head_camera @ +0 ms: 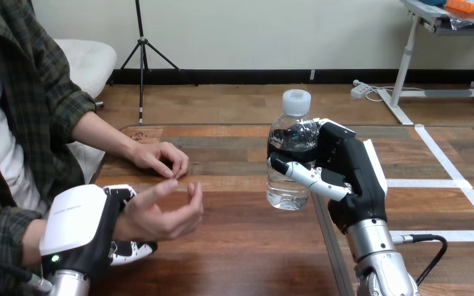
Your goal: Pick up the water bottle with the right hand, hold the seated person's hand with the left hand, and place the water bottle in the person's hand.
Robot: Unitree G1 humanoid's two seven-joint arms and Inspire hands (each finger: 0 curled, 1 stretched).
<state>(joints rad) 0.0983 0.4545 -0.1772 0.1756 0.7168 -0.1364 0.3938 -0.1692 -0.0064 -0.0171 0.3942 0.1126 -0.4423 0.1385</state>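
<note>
A clear water bottle (291, 148) with a white cap stands upright right of the table's middle. My right hand (345, 169) is shut on it, with the fingers and thumb curled round its middle. Whether its base touches the table I cannot tell. At the lower left, the person's hand (163, 213) lies palm up with loosely bent fingers. My left hand (80, 228) is shut on it near the wrist, with white fingers (134, 250) curled beneath it. Bottle and person's hand are well apart.
The person's other hand (160, 159) rests on the wooden table (234, 246) further back at the left. A dark seam in the table top runs just under my right arm. Bare wood lies between the bottle and the held hand.
</note>
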